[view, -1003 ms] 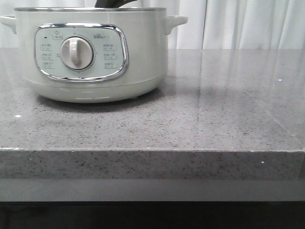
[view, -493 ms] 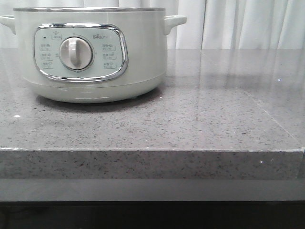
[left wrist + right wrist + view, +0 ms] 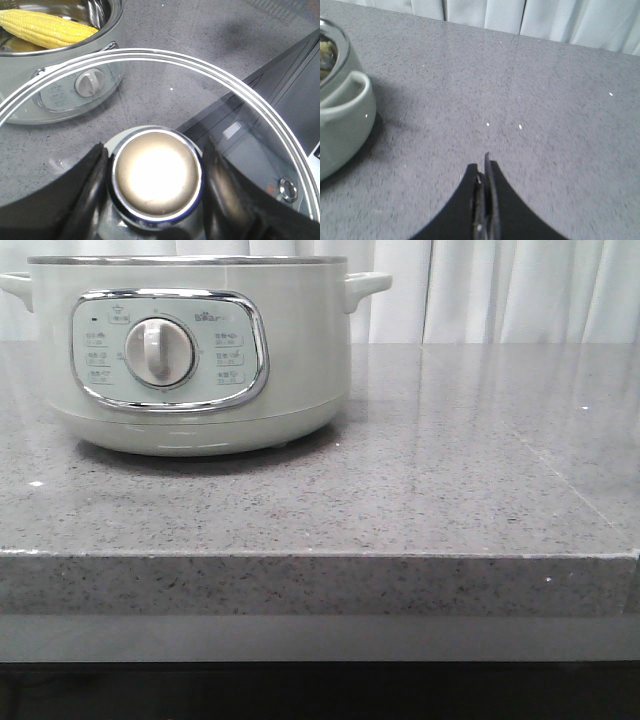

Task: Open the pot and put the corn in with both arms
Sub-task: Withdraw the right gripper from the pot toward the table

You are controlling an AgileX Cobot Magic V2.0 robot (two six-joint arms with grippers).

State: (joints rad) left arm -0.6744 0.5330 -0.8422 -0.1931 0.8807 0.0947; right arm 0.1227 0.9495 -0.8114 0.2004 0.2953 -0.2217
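Note:
The pale greenish-white pot (image 3: pixel 290 360) stands at the table's left, its dial panel (image 3: pixel 165 350) facing me. In the left wrist view the pot (image 3: pixel 30 100) is open, and the yellow corn (image 3: pixel 45 27) lies inside it. My left gripper (image 3: pixel 156 172) is shut on the round metal knob (image 3: pixel 156 177) of the glass lid (image 3: pixel 200 70). It holds the lid off the pot, above the table's front part. My right gripper (image 3: pixel 485 167) is shut and empty, high over bare table to the right of the pot's side handle (image 3: pixel 350 100). Neither gripper shows in the front view.
The grey speckled table (image 3: pixel 450 470) stretches to the right of the pot, with its front edge (image 3: pixel 320 558) near me. White curtains (image 3: pixel 520 290) hang behind. A dark floor area (image 3: pixel 295 95) lies beyond the table's edge in the left wrist view.
A dark arm part that showed above the pot's rim one second ago has left the front view. The pot has stayed in place.

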